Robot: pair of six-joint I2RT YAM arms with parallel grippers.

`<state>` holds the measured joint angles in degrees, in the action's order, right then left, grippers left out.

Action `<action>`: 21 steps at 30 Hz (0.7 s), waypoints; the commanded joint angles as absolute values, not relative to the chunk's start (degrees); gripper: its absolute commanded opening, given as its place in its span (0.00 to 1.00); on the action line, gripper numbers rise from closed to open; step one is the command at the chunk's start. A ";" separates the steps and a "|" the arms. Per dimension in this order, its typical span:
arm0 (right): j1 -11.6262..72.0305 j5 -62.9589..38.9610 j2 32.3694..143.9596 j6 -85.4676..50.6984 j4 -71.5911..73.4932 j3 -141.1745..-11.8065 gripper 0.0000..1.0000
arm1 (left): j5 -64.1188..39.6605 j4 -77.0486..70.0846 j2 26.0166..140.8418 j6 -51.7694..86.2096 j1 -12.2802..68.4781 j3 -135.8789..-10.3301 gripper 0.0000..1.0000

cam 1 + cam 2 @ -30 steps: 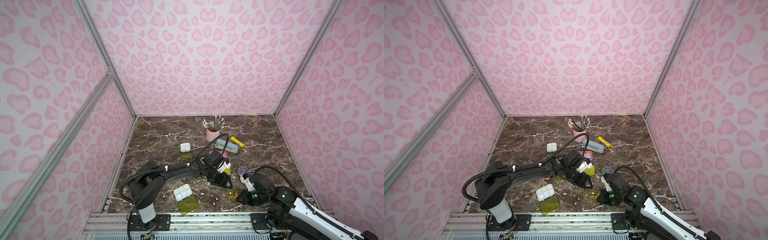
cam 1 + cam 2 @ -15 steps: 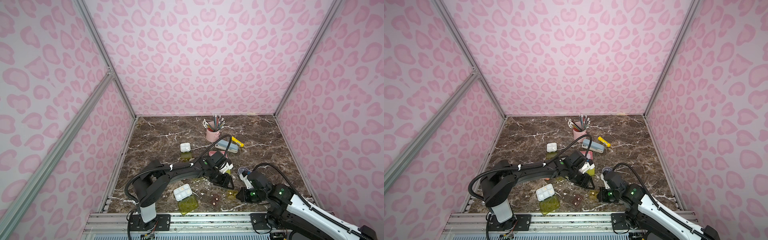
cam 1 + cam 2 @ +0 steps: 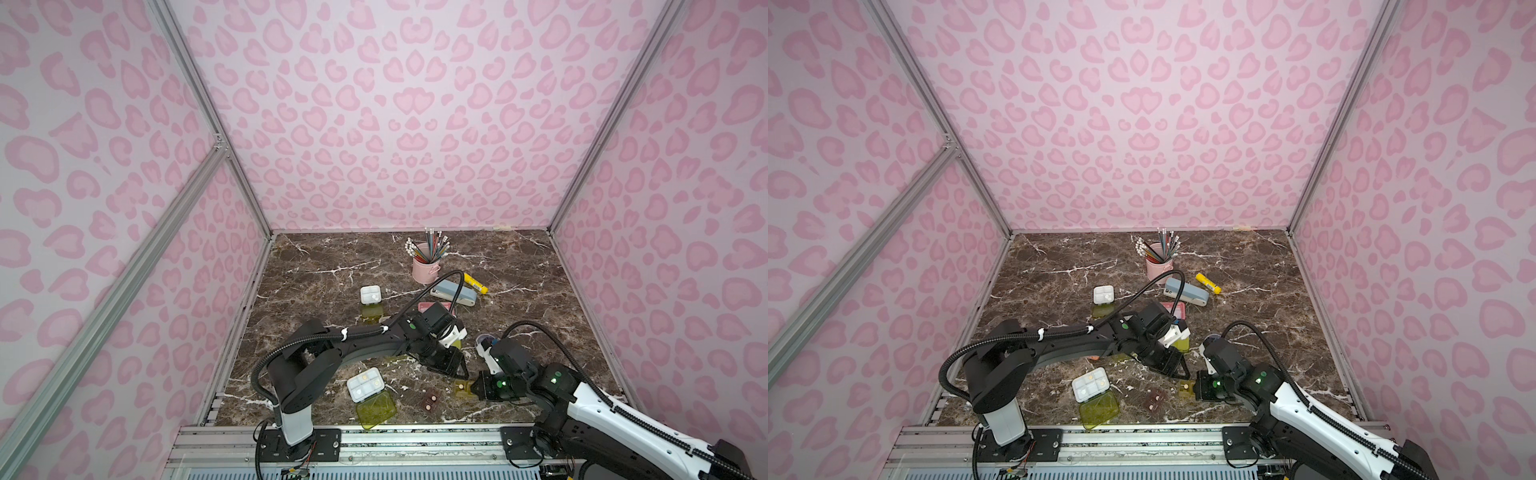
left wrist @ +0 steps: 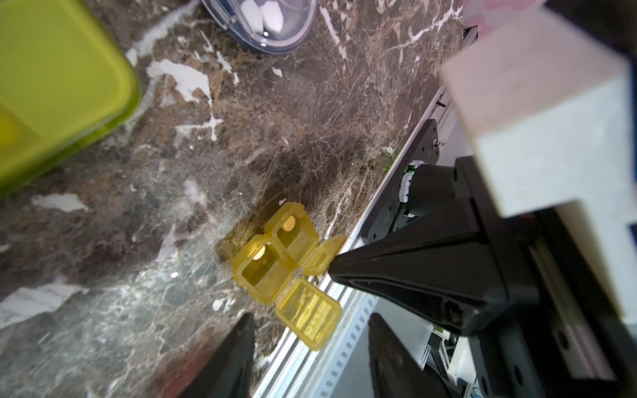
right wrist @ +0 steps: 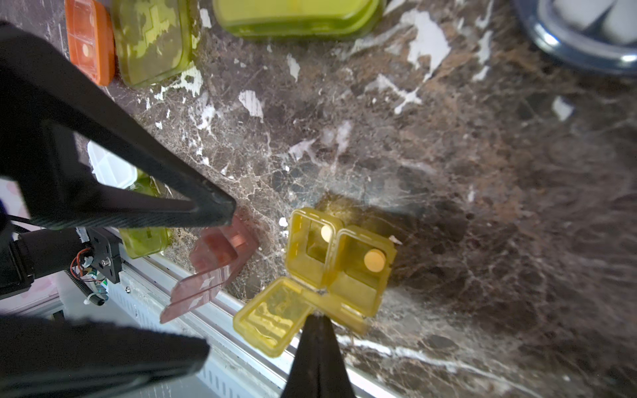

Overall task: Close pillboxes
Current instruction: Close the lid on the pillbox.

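Right gripper (image 5: pixel 317 321), jaws pinched shut, touches the open yellow pillbox (image 5: pixel 341 265); left gripper (image 4: pixel 310 320) hovers beside it, half-spread, empty.

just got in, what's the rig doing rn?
Closing pillboxes. Both arms are at the small yellow pillbox at the front of the workspace. The right gripper, shut, has its tip at the box's two open lids, and the left gripper hangs open just beside it. Neither lid is closed yet, and a pill sits in each compartment. The brown pillbox next to it and the nearer white tray are open too.
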<state>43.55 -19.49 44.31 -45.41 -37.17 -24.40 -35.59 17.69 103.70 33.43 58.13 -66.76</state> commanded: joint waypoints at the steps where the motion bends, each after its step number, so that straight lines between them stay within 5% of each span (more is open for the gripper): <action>1: 43.35 -18.63 45.12 -44.12 -35.65 -24.75 0.00 | -35.95 17.10 103.76 32.81 58.10 -67.08 0.54; 21: 41.86 -18.77 48.34 -41.67 -33.82 -24.13 0.00 | -35.46 17.68 103.63 32.52 58.10 -66.64 0.51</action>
<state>42.00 -19.29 48.25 -42.54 -34.15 -24.53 -35.53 17.78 103.70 33.19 58.13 -66.48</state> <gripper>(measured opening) 0.048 0.516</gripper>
